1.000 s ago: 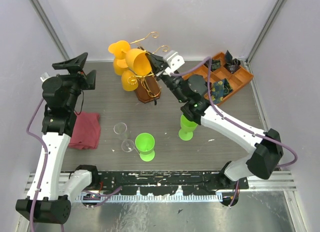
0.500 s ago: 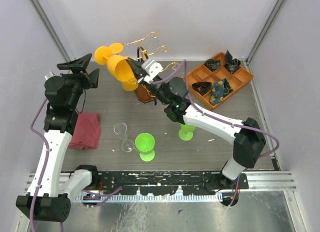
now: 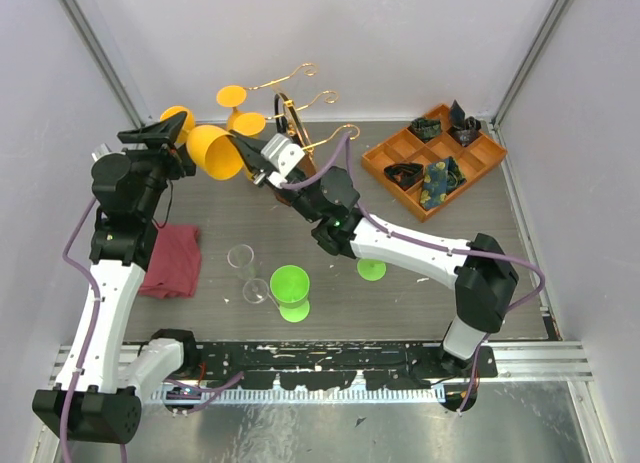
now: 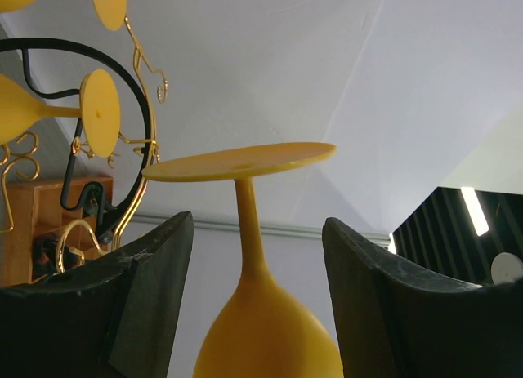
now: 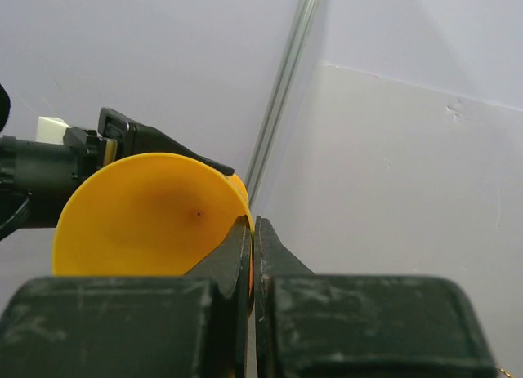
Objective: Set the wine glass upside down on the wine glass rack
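Over the last second the right arm has swung away from the wine glass rack point(image 3: 290, 111) and carried the orange wine glass point(image 3: 215, 151) leftward across the table to the left gripper point(image 3: 178, 138), whose fingers have drawn in part-way. The right gripper point(image 3: 250, 157) is closed tight on the thin rim of the bowl, its two fingertips pinching the edge in the right wrist view. The left gripper is open and has hold of nothing. In its wrist view the stem and the top of the bowl sit between the two fingers point(image 4: 139, 313), with a gap showing on either side. The glass hangs in the air to the left of the rack and still close to it. It lies roughly on its side, with the foot toward the left gripper and the mouth toward the right one. It looks like moulded plastic, so I judge it light, stiff and smooth, unlikely to break but prone to pivot or slip in a rim pinch. The narrow stem, or the neck where stem meets bowl, seems the better hold. That would leave the flat foot free to slide between the gold wire arms, beside the hung glasses point(image 4: 102, 113) there.
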`<act>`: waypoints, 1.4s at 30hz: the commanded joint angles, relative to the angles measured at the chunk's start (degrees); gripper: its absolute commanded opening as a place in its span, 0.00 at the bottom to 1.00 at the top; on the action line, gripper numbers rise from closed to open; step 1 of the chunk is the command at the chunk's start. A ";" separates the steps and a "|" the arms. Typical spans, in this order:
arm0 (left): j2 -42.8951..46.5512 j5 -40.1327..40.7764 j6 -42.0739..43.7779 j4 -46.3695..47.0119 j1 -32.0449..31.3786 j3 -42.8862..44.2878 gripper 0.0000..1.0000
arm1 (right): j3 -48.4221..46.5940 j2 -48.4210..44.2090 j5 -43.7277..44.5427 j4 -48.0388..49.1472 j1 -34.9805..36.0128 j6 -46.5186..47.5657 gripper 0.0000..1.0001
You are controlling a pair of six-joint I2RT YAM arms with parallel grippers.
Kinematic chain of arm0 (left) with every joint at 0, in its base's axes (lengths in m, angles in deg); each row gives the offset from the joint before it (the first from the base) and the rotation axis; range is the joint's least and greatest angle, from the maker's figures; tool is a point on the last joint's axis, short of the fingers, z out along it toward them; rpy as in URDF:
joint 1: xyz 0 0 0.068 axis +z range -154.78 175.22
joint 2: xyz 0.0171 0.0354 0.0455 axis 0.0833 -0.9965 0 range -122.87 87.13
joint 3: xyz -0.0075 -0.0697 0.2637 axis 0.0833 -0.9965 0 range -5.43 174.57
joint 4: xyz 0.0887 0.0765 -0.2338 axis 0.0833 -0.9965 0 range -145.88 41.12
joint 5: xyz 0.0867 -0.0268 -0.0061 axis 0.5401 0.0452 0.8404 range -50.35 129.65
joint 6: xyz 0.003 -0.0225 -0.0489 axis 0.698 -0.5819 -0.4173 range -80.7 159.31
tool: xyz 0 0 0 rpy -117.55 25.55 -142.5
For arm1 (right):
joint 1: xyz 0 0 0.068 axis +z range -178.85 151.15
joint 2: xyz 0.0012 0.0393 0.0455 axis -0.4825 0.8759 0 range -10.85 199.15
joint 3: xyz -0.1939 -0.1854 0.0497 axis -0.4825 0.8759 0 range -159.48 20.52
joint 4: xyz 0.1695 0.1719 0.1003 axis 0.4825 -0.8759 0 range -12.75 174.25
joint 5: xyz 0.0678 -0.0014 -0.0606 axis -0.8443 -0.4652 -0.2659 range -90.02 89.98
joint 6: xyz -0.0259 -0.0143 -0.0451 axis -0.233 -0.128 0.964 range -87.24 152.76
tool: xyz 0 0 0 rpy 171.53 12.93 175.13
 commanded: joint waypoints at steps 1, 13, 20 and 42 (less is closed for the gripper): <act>0.74 -0.62 0.39 1.13 -0.10 -0.77 0.69 | -2.43 -1.16 -0.59 5.02 1.03 0.48 0.01; 0.13 -0.96 -0.26 3.24 -0.13 -1.14 0.38 | -1.43 -1.15 1.37 3.55 2.19 1.76 0.01; 0.15 -1.23 -0.10 2.04 -0.12 -1.10 0.41 | -3.75 0.72 5.13 1.89 3.03 4.02 0.01; -1.89 -3.49 -0.57 5.97 -0.42 -1.38 0.00 | -1.64 -0.72 3.73 3.54 3.93 2.58 0.02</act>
